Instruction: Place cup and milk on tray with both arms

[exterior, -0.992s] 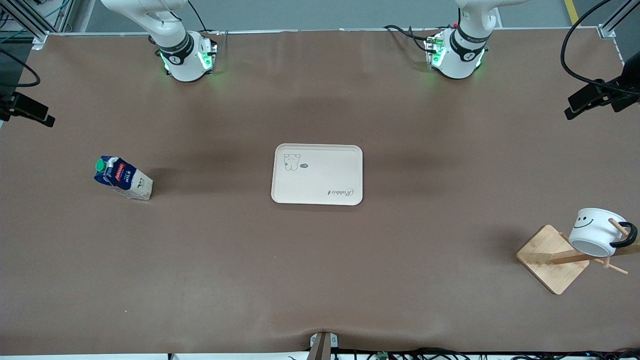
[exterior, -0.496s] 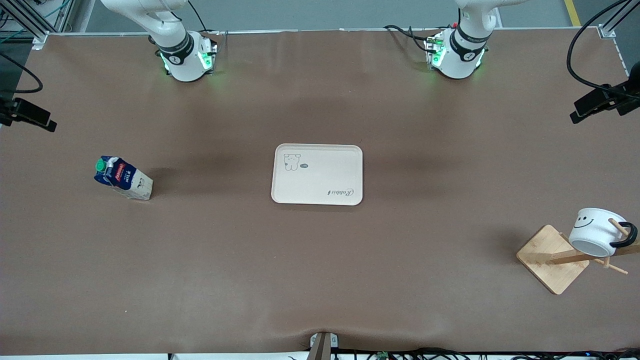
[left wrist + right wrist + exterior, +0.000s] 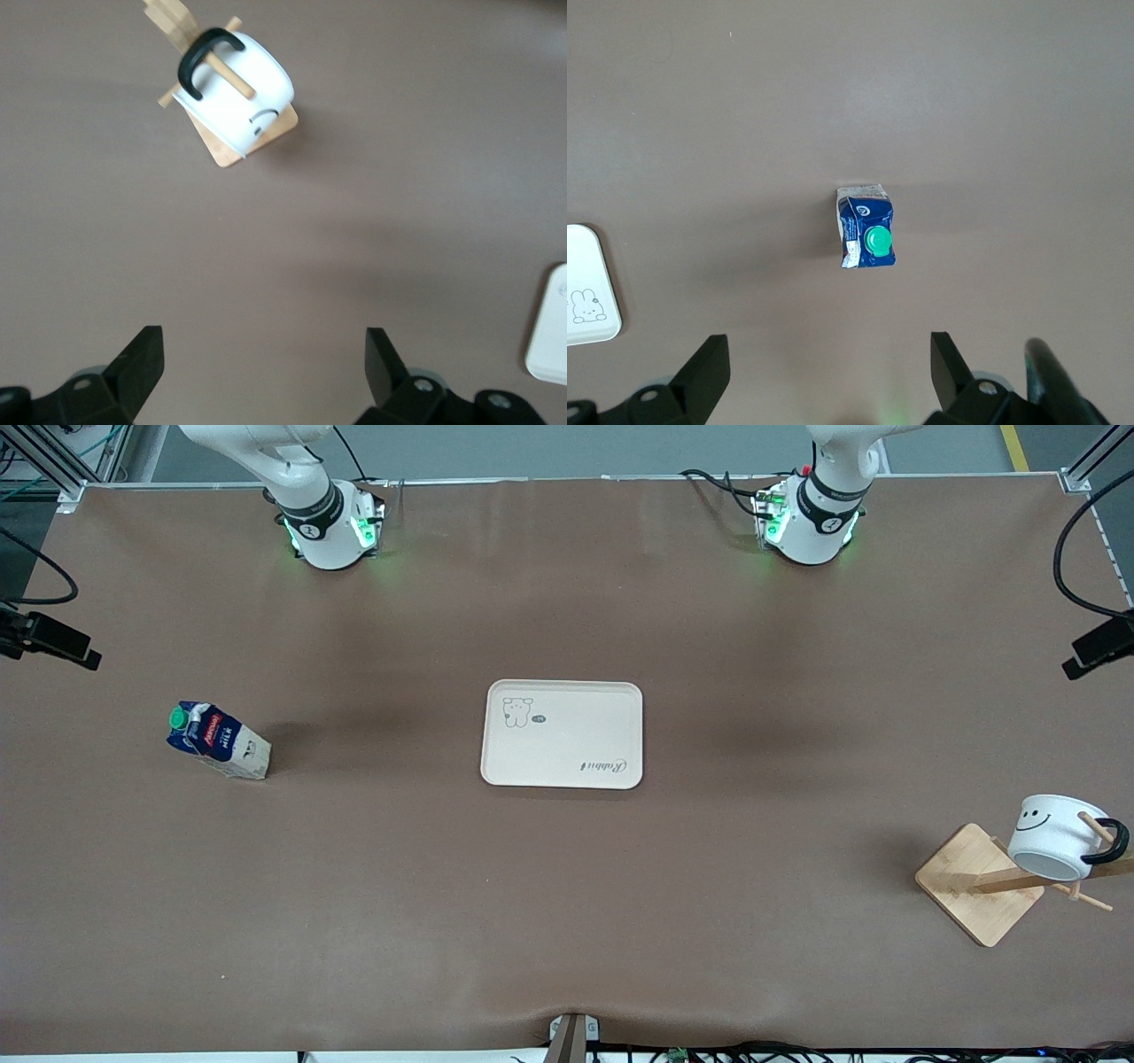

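1. We see the cup hanging tilted by its black handle on a peg of the wooden rack, at the left arm's end of the counter and nearer to the front camera than the tray. Its smiley face shows in both the front and left wrist views.
2. We find the milk standing on the counter toward the right arm's end, well apart from the tray, its green cap on top.
3. The tray lies flat in the middle of the counter between the two, with nothing on it; its bear drawing sits at the corner toward the right arm's base.
4. The left gripper is up in the air over bare counter near the rack. We see its jaws spread wide, with only brown counter in the gap; they hold nothing and touch nothing. The cup is well apart from them, and a corner of the tray shows at that view's edge.
5. The right gripper hangs over bare counter with the milk below it and apart from it. Its jaws are likewise wide apart, empty and clear of the carton. A corner of the tray shows at that view's edge.
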{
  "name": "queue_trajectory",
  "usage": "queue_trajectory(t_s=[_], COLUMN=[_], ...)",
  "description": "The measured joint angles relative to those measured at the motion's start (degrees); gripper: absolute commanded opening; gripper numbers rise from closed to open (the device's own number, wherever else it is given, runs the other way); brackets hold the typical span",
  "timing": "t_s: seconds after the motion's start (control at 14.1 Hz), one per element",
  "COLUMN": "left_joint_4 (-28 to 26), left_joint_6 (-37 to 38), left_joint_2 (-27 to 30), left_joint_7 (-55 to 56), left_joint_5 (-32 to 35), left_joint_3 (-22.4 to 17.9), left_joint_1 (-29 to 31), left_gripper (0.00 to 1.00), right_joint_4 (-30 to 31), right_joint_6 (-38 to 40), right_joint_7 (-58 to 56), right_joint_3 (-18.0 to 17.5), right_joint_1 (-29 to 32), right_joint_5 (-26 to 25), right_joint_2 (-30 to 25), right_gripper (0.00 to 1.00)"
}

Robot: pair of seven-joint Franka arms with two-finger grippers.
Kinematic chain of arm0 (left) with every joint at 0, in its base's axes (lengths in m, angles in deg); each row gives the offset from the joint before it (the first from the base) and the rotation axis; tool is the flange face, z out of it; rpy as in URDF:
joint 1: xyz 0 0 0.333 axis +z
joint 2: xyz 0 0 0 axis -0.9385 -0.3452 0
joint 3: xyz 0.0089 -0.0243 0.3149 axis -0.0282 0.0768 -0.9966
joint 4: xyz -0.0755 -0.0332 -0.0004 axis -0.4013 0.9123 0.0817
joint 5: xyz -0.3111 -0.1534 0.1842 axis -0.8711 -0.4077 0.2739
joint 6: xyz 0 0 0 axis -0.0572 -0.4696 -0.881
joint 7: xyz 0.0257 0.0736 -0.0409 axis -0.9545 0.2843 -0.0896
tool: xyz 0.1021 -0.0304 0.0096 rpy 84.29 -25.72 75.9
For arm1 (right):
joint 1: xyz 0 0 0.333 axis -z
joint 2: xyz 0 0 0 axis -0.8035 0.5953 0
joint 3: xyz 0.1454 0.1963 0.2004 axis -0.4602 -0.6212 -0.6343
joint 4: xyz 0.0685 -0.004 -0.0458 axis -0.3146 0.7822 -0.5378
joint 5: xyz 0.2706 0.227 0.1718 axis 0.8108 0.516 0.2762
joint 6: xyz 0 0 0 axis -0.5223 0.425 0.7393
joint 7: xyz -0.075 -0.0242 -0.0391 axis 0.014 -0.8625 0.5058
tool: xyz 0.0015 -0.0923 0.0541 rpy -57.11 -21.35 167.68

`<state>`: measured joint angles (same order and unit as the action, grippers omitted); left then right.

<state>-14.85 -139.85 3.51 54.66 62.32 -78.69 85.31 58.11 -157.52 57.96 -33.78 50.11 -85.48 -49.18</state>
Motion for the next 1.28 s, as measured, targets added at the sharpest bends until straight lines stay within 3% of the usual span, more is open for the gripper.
queue_trajectory(t_s=[0.28,0.64,1.28], left_joint_4=[-5.14,-13.58,-23.55], left_joint_6=[-8.21,-21.07,-39.15], left_joint_2=[0.00,0.03,-0.79], left_joint_7=[-2.79,-18.07,-34.84], left_joint_5=[-3.21,-13.11,-25.99], left_joint_3=[0.01,-0.11,-0.03], left_joint_1=[3.80,10.79,11.06], left_gripper=[1.00,1.00,1.00], right_joint_4=[0.00,0.15,0.65], right_joint_6=[-0.06,-0.02,0.32], right_joint_7=[-0.01,0.01,0.01], right_joint_3=[-0.04,-0.87,-0.50], right_joint_1=[0.03,-1.31,-0.14], right_joint_5=[0.06,0.13,0.18], right_joint_2=[0.69,2.66,7.52], right_gripper=[1.00,1.00,1.00])
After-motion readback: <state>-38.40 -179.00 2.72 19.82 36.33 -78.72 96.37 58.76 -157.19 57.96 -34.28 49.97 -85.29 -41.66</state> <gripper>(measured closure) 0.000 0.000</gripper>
